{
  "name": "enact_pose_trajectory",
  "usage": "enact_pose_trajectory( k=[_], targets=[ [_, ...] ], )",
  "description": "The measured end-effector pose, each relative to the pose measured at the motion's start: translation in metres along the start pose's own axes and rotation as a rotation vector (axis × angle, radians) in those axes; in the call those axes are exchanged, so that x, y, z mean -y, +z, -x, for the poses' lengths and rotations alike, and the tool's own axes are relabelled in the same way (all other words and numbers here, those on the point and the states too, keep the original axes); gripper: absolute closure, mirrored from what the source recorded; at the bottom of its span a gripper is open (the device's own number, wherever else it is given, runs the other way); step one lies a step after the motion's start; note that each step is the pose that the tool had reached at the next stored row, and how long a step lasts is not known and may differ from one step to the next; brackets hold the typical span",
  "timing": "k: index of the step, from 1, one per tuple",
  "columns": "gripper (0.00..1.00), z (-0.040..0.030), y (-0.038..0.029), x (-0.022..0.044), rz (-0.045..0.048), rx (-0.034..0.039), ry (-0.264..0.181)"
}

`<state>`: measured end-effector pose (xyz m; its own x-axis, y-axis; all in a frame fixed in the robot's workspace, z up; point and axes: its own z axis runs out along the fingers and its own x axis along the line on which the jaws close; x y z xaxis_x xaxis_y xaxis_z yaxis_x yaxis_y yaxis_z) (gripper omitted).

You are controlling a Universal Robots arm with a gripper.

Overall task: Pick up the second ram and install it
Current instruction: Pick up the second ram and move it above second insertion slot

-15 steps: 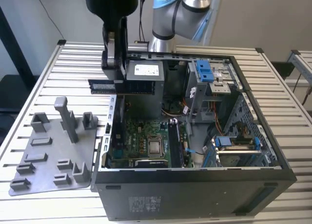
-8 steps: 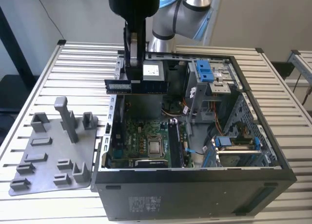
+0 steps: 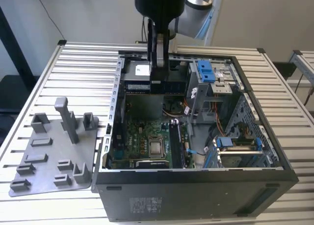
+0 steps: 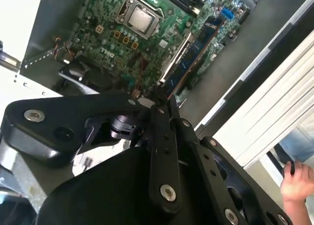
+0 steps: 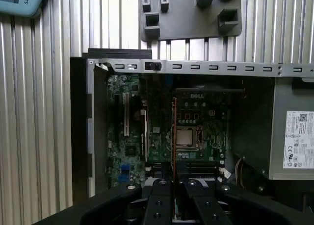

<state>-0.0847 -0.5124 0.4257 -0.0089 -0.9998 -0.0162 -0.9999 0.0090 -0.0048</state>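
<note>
Silver ribbed metal surface (image 3: 44, 87) carries the whole setup, and most of it is taken up by a big black computer case (image 3: 196, 195) lying open side up. The broad green motherboard (image 3: 142, 132) sits flat on the case floor, with a metal drive cage with blue tabs (image 3: 208, 75) crowding the exterior view's right. Off to the exterior view's left there's a flat grey plastic fixture tray (image 3: 44, 178) with upright blocks.

The black gripper (image 3: 159, 80) hangs down into the case opening, fingers (image 4: 164, 146) clamped on the second ram (image 4: 198, 48), a long narrow dark stick poking out past the fingertips. So it's up in the air, off the board. In the first wrist view it's edge-on, a thin line (image 5: 174, 137) just beside the square silver CPU socket (image 5: 189, 137), with the case walls well apart from it.

A person's hand (image 4: 297, 181) rests outside the case in the second wrist view.
</note>
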Motion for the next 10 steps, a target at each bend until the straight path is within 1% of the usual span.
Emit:
enact_pose_trajectory(
  k=[10],
  targets=[
    [0.86, 0.0004, 0.0003, 0.0455, 0.0000, 0.0001, 0.000]
  ],
)
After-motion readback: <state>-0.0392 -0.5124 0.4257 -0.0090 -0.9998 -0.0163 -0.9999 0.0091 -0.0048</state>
